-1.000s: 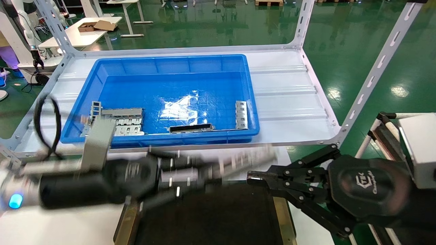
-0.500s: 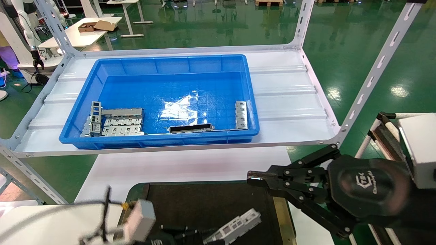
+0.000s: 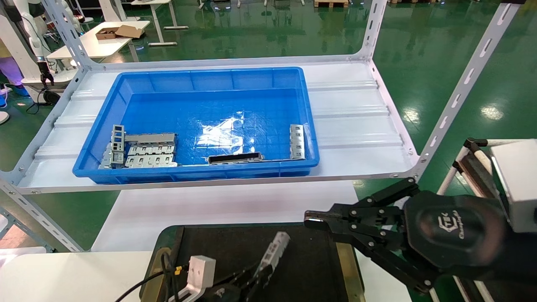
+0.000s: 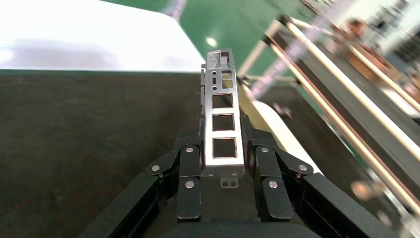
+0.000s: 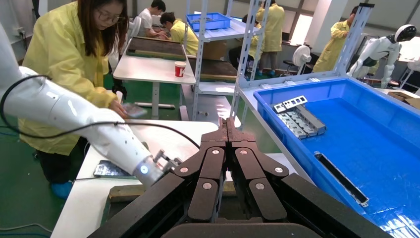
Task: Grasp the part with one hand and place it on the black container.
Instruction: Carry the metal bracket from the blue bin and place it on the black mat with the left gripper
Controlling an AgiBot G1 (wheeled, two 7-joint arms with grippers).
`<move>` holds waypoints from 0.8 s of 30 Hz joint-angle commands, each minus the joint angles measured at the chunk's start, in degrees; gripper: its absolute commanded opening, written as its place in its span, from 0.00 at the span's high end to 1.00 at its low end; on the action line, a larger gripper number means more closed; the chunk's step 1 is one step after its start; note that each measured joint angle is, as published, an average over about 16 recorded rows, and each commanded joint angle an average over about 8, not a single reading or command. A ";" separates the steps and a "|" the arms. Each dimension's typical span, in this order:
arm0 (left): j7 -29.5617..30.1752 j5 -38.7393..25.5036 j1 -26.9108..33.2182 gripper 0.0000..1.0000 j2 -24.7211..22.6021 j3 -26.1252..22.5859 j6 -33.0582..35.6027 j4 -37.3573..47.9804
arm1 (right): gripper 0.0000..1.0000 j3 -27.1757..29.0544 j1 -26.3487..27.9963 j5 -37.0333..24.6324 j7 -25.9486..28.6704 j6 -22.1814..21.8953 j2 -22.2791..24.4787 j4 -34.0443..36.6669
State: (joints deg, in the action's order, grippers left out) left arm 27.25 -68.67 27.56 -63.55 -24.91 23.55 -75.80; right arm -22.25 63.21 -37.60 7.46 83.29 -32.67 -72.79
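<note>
My left gripper (image 3: 254,279) is at the bottom edge of the head view, low over the black container (image 3: 346,268). It is shut on the part (image 3: 273,251), a slim silver bar with square cut-outs. The bar sticks out past the fingertips and slants up and away over the tray's dark floor. In the left wrist view the left gripper (image 4: 224,148) clamps the bar (image 4: 223,106) near its lower end, with the tray floor (image 4: 89,139) below it. My right gripper (image 3: 312,218) is shut and empty beside the tray's right rim; its closed tips also show in the right wrist view (image 5: 228,124).
A blue bin (image 3: 201,79) stands on the white shelf behind the tray. It holds grey slotted plates (image 3: 149,153), a dark hollow frame (image 3: 235,158) and another silver bar (image 3: 297,141). A slanted shelf post (image 3: 465,84) rises at the right.
My left arm has dropped from in front of the shelf to the view's bottom edge, over the tray. The held bar has swung from lying flat to slanting up. The right gripper has not moved.
</note>
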 commanded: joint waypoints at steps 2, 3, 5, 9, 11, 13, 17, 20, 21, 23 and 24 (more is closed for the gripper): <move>1.65 -1.82 -0.71 1.00 -2.97 -0.88 -6.27 0.41 | 1.00 0.00 0.00 0.00 0.00 0.00 0.00 0.00; 2.13 -2.32 -0.85 1.00 -3.64 -1.26 -7.84 0.62 | 1.00 0.00 0.00 0.00 0.00 0.00 0.00 0.00; 3.04 -3.15 -1.06 1.00 -4.81 -2.02 -10.62 1.10 | 1.00 0.00 0.00 0.00 0.00 0.00 0.00 0.00; 4.63 -4.33 -1.21 1.00 -6.68 -3.57 -15.15 2.20 | 1.00 0.00 0.00 0.00 0.00 0.00 0.00 0.00; 5.31 -4.67 -1.15 1.00 -7.43 -4.33 -16.93 2.81 | 1.00 -0.01 0.00 0.00 0.00 0.00 0.00 0.00; 5.94 -4.85 -1.01 1.00 -8.10 -5.06 -18.50 3.44 | 1.00 -0.01 0.00 0.00 0.00 0.00 0.00 0.00; 7.08 -4.76 -0.48 1.00 -9.31 -6.46 -21.19 4.99 | 1.00 -0.01 0.00 0.01 0.00 0.00 0.00 0.00; 7.73 -4.44 0.13 1.00 -10.12 -7.46 -22.94 6.46 | 1.00 -0.01 0.00 0.01 0.00 0.00 0.00 0.00; 7.90 -4.30 0.35 1.00 -10.37 -7.81 -23.48 6.98 | 1.00 -0.01 0.00 0.01 0.00 0.00 0.00 0.00; 8.14 -4.00 0.77 1.00 -10.80 -8.49 -24.49 8.01 | 1.00 -0.01 0.00 0.01 -0.01 0.00 0.00 0.00; 8.24 -3.82 0.97 1.00 -10.99 -8.84 -24.98 8.52 | 1.00 -0.01 0.00 0.01 -0.01 0.00 0.00 0.00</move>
State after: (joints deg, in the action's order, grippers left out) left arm 35.32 -72.38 28.45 -74.39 -33.75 -1.29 -67.42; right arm -22.26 63.21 -37.59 7.46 83.28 -32.67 -72.79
